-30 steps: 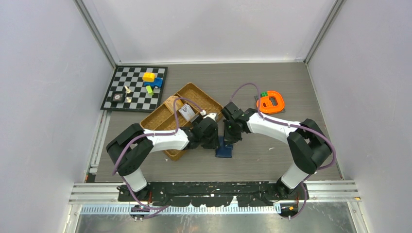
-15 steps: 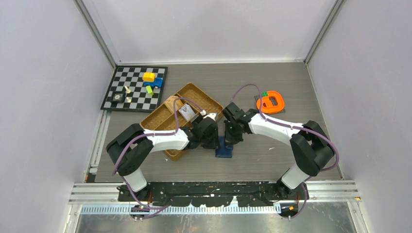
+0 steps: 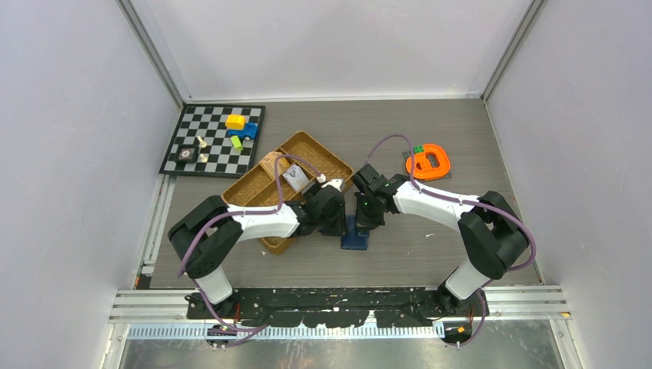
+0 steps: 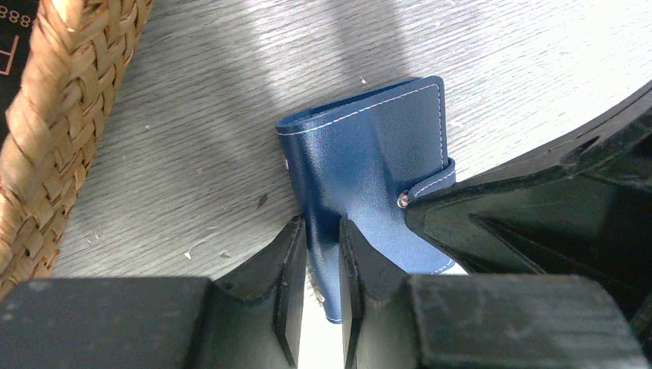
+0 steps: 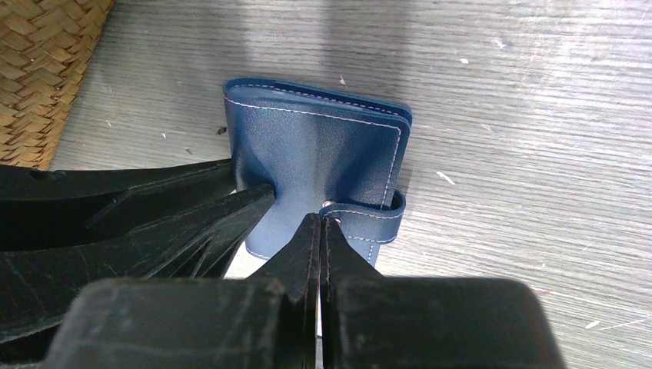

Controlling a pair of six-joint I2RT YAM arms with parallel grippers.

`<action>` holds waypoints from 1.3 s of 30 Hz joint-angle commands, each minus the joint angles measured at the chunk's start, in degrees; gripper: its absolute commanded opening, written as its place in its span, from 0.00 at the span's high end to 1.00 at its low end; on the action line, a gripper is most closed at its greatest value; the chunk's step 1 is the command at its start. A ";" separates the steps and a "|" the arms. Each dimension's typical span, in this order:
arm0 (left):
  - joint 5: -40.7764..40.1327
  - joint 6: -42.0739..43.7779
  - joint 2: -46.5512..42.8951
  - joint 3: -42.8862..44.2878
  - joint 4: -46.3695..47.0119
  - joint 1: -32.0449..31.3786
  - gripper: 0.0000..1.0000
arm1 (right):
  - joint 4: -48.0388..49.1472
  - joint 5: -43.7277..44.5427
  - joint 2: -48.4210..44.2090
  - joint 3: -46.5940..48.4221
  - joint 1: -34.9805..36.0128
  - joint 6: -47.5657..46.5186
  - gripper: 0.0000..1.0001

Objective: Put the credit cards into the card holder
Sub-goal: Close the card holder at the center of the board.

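Left gripper point(image 4: 323, 231) clenched on the left, folded edge of the wallet point(image 4: 369, 154); right gripper point(image 5: 321, 223) pressed shut at the snap tab point(image 5: 373, 211), hold on it unclear. Wallet sits folded on the table point(image 3: 430, 123), just beside the woven tray point(image 3: 323, 157). Best approach, as judged: keep the folded edge pinned and peel the tab straight off the snap.

The desk point(image 3: 430, 254) was a grey, wood-grained surface, flecked with small white marks and scratches. 1 black-and-white checkerboard point(image 3: 184, 131) lay flat at its far left corner. A woven brown tray point(image 3: 329, 152) sat at an angle left of centre, well apart from a flat orange plastic piece point(image 3: 428, 163) on the far right, which had a small green block point(image 3: 418, 149) touching its far edge. Just right of the tray's near corner was the navy card holder point(image 3: 355, 240), its far edge on the desk.
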 commanded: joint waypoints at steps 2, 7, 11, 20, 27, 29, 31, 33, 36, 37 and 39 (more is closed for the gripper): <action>-1.67 2.36 0.85 -1.40 -6.75 -0.30 0.80 | 1.99 1.87 -1.02 0.27 0.25 0.88 1.00; -1.67 2.36 0.79 -1.44 -6.76 -0.30 0.80 | 2.28 1.59 -0.65 0.58 0.33 1.01 0.99; -1.67 2.36 0.68 -1.55 -6.77 -0.30 0.80 | 2.45 1.69 -0.49 0.98 0.33 1.01 1.00; -1.71 2.36 0.55 -1.66 -6.80 -0.30 0.80 | 2.33 2.10 -0.97 1.26 0.33 1.10 0.99; -1.67 2.26 0.51 -1.79 -6.72 -0.30 0.80 | 2.77 2.50 -0.84 1.34 0.30 1.17 1.00; -1.68 2.27 0.50 -1.74 -6.67 -0.30 0.80 | 3.08 2.53 -0.67 1.21 0.26 1.10 1.00; -1.67 2.27 0.47 -1.82 -6.73 -0.30 0.80 | 3.22 2.60 -0.41 1.16 0.28 1.26 0.99; -1.67 2.27 0.46 -1.89 -6.68 -0.30 0.80 | 3.67 2.74 -0.31 0.97 0.28 1.37 1.00; -1.67 2.21 0.34 -1.92 -6.69 -0.30 0.80 | 3.85 3.34 -0.10 0.91 0.26 1.50 1.00; -1.67 2.19 0.34 -1.92 -6.67 -0.30 0.80 | 3.95 3.31 -0.06 0.86 0.32 1.46 1.00; -1.67 2.14 0.38 -1.92 -6.67 -0.30 0.80 | 4.34 3.48 0.17 0.50 0.31 1.75 0.99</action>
